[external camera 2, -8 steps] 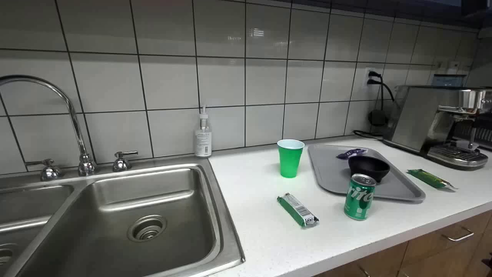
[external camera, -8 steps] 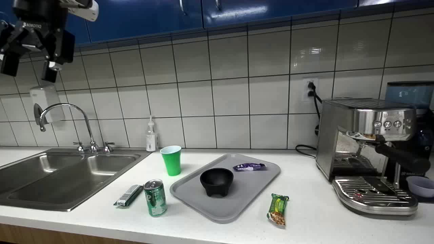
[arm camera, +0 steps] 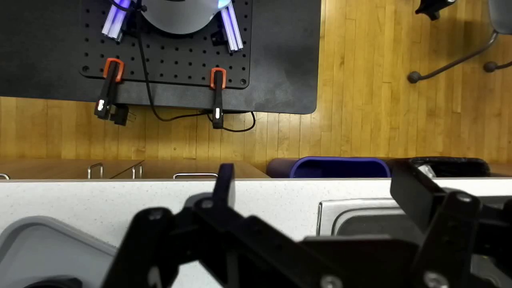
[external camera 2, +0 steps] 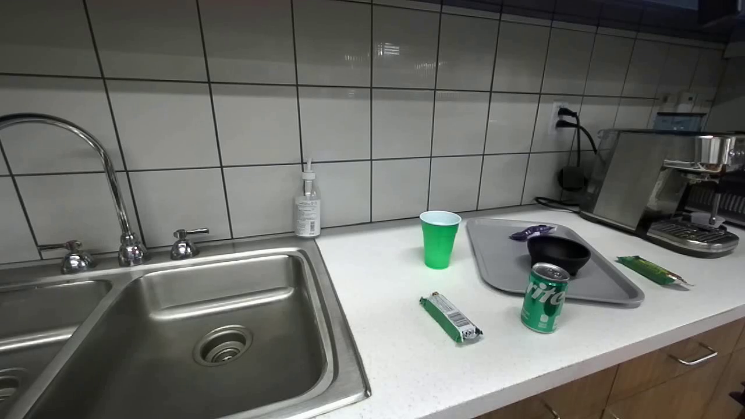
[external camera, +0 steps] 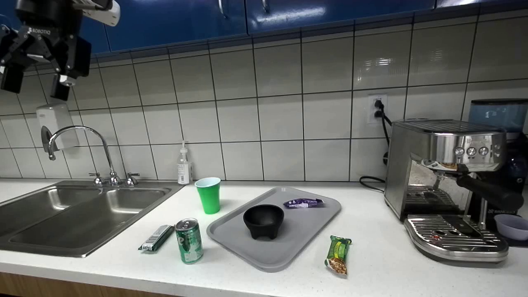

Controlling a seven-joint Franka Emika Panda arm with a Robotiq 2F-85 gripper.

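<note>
The end effector [arm camera: 316, 187] is spread wide, with only air between its two fingers [arm camera: 225, 180], and it touches nothing. In the wrist view, the white worktop [arm camera: 276, 204] is below, one finger hides part of the sink [arm camera: 364, 203], and the gray tray [arm camera: 60, 252] sits in a corner. Both exterior views show a black bowl [external camera: 264, 222] and a purple wrapper [external camera: 303, 203] on the tray. A green cup [external camera 2: 439, 244], a green can [external camera 2: 544, 302] and a green-and-white bar [external camera 2: 451, 317] are between sink and tray. A green packet [external camera: 338, 253] lies on the tray's other side, toward the silver coffee machine [external camera: 445, 150]. Only the wrist view shows the purple bin [arm camera: 340, 166] and wood floor [arm camera: 356, 120]. A white box [external camera: 60, 123] on the wall [external camera: 280, 119] shows only in an exterior view.
</note>
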